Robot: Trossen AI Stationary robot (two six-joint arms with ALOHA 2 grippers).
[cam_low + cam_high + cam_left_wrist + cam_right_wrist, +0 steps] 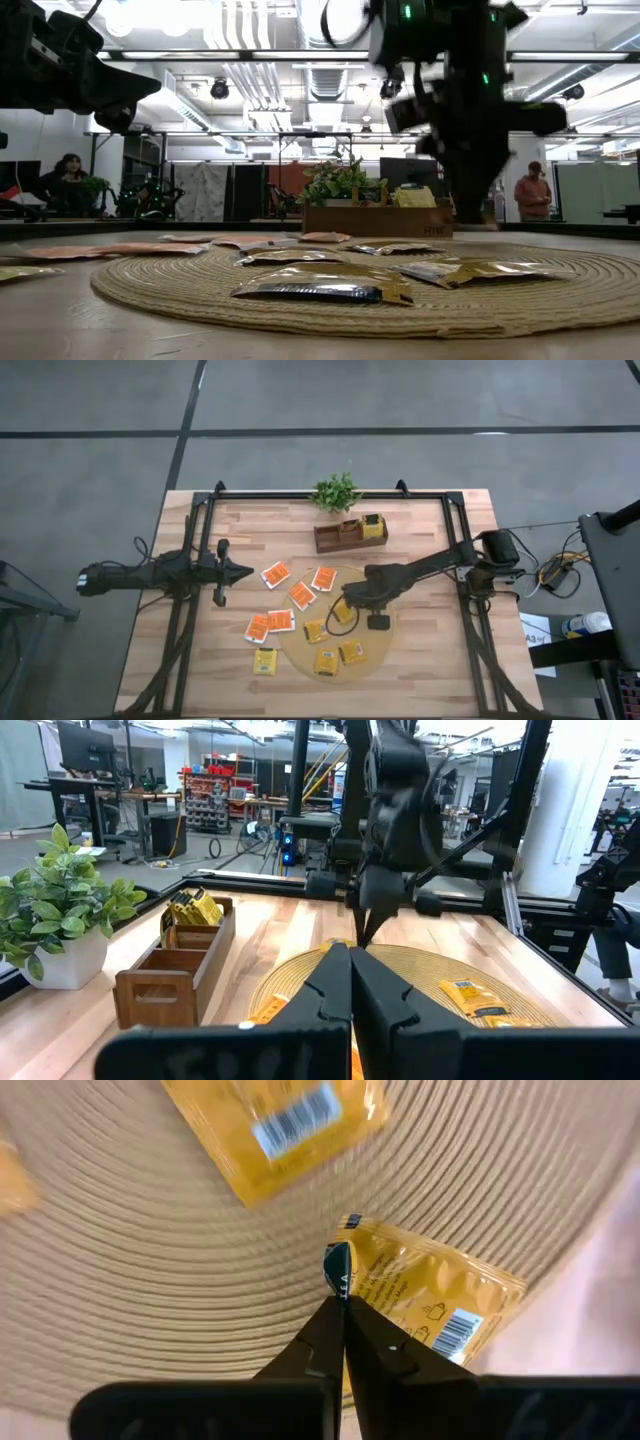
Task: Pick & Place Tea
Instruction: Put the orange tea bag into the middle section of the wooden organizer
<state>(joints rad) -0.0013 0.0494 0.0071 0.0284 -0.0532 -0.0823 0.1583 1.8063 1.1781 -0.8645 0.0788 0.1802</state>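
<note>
Right claw [343, 1302] pinches yellow tea packet [430, 1300] corner.

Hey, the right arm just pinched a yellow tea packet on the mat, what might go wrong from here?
The right gripper is shut on only the corner of a yellow packet, so the packet may slip out or swing when lifted. Another yellow packet lies close by on the round mat and might get nudged.
</note>
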